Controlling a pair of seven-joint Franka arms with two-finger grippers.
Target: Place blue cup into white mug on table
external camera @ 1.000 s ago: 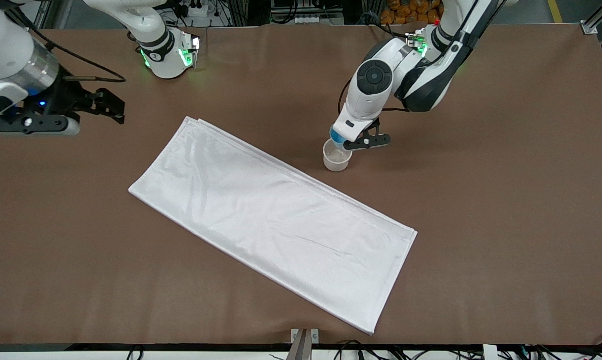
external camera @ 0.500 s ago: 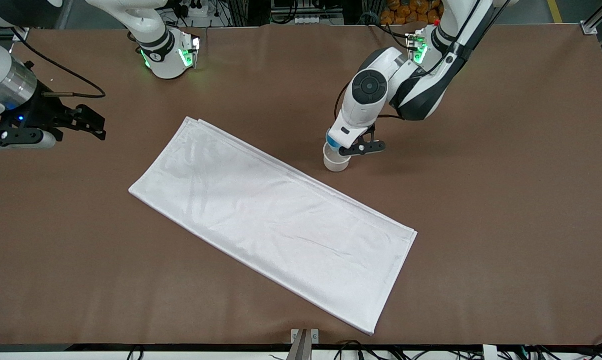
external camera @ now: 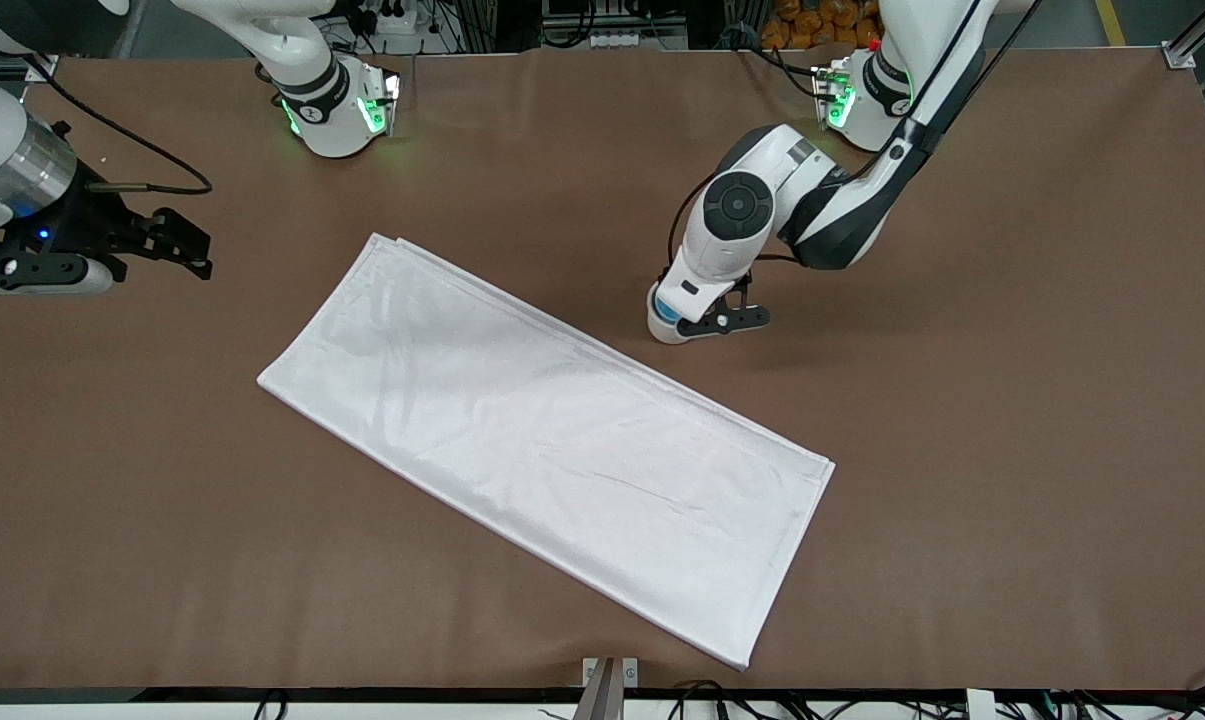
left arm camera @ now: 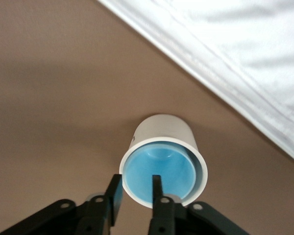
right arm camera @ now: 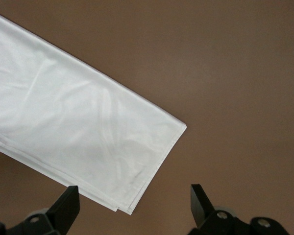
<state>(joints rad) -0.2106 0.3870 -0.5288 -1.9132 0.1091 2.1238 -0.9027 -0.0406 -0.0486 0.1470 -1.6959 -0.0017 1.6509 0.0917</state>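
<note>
The white mug (external camera: 659, 328) stands on the brown table (external camera: 962, 400), beside the cloth's long edge that lies toward the robots' bases. The blue cup (external camera: 669, 311) sits inside it. In the left wrist view the blue cup (left arm camera: 161, 169) fills the white mug (left arm camera: 164, 131), leaning to one side of it. My left gripper (left arm camera: 135, 188) is low over the mug with its jaws a little apart. One finger is inside the cup and the other is outside the mug's wall. My right gripper (external camera: 202, 253) waits open and empty at the right arm's end of the table.
A white rectangular cloth (external camera: 542, 440) lies slantwise across the middle of the table. One corner of the cloth (right arm camera: 78, 127) shows under my right gripper (right arm camera: 134, 205). The arm bases stand along the table's edge farthest from the front camera.
My left gripper has come down with the blue cup, which now sits in the white mug. My right arm drew back toward its end of the table, then stayed still.
</note>
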